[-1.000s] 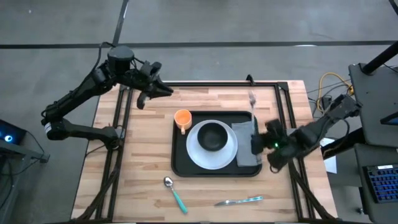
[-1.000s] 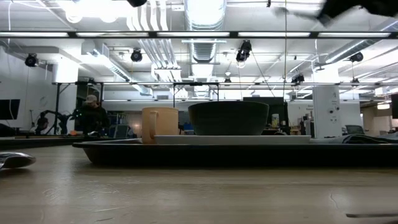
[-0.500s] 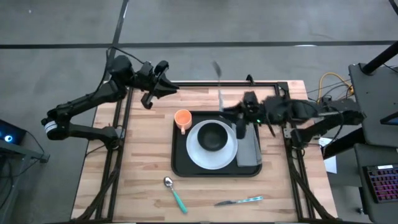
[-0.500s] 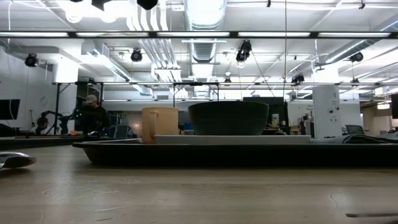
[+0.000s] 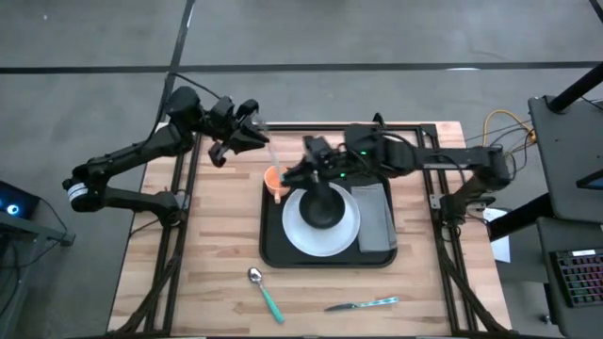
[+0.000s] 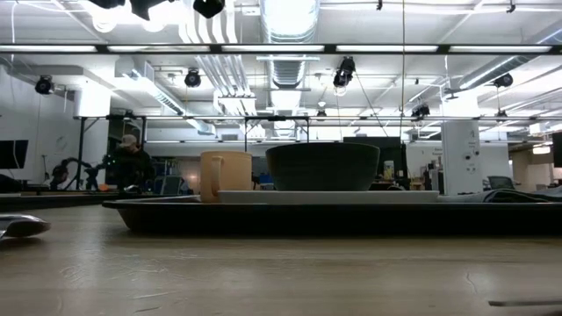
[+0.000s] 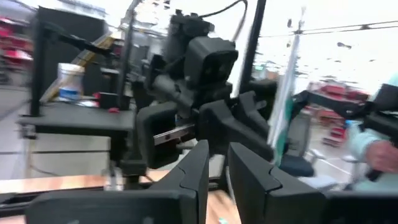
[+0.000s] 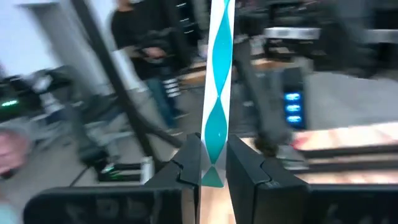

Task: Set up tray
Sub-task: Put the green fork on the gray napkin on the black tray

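Observation:
The black tray (image 5: 273, 252) (image 6: 334, 216) lies mid-table and carries a white plate (image 5: 306, 240), a black bowl (image 5: 323, 209), an orange cup (image 5: 275, 179) (image 6: 225, 175) and a grey napkin (image 5: 377, 221). My right gripper (image 5: 300, 169) (image 8: 213, 163) hangs high over the tray's far left part, shut on a teal-handled fork (image 8: 217, 93). My left gripper (image 5: 252, 132) (image 7: 217, 155) hovers beyond the tray's far left corner, facing the right gripper (image 7: 205, 118) with a narrow gap between its fingers and nothing in it. My right gripper pinches the fork's teal handle near its free end (image 8: 212, 168) between the two fingers. The arm reaches level from the table's right toward the left. The fork is lifted clear and sticks out past the fingertips, along the fingers.
A teal-handled spoon (image 5: 264, 292) (image 6: 18, 226) and a knife (image 5: 363, 303) lie on the wood near the table's near edge. Bare tabletop lies left of the tray. A black frame (image 5: 429, 160) runs along the table's sides. People stand in the room behind.
My right arm has swung quickly from the table's right side, by the napkin, leftward over the tray toward my left gripper, carrying the fork in the air. My left gripper has shifted slightly toward the tray's far left corner.

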